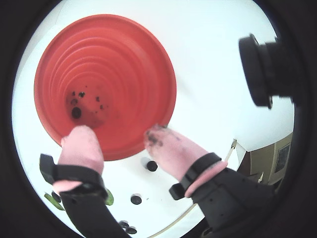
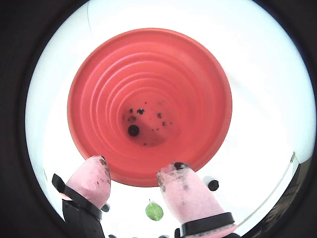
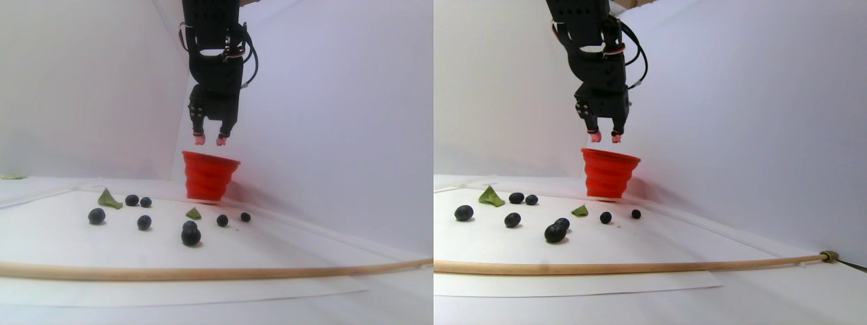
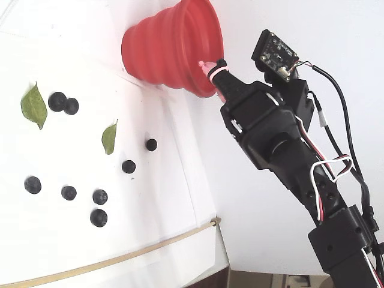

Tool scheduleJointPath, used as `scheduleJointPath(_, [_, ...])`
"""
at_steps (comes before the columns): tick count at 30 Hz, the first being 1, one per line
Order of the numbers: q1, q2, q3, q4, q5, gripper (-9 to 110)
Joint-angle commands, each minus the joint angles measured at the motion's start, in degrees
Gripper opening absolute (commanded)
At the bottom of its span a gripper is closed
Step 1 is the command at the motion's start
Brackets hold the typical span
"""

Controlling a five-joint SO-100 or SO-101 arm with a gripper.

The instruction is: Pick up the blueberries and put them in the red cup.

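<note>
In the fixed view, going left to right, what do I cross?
Larger green leaf → smaller green leaf → ribbed red silicone cup → pink-tipped gripper → black arm. Dark round blueberries scatter among the leaves.

One red cup (image 4: 171,45) is seen, standing on the counter (image 4: 54,240). Eight blueberries (image 4: 68,192) are counted on the counter in the fixed view, two of them touching near the larger leaf. One further blueberry (image 2: 133,130) is seen on the cup's bottom in both wrist views, among dark specks. Two green leaves (image 4: 33,105) are counted on the counter. One thin wooden stick (image 4: 120,258) is seen along the counter's edge. One tool (image 3: 210,140) with two pink-tipped fingers (image 2: 91,181) is seen.
</note>
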Motion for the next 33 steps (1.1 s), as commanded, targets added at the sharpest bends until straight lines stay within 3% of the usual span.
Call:
scheduleJointPath(1, [-0.2, 10.5, -0.4, -2.9, 0.0, 19])
scheduleJointPath(33, [-7.1, 20.0, 15.1, -3.0, 5.4, 19])
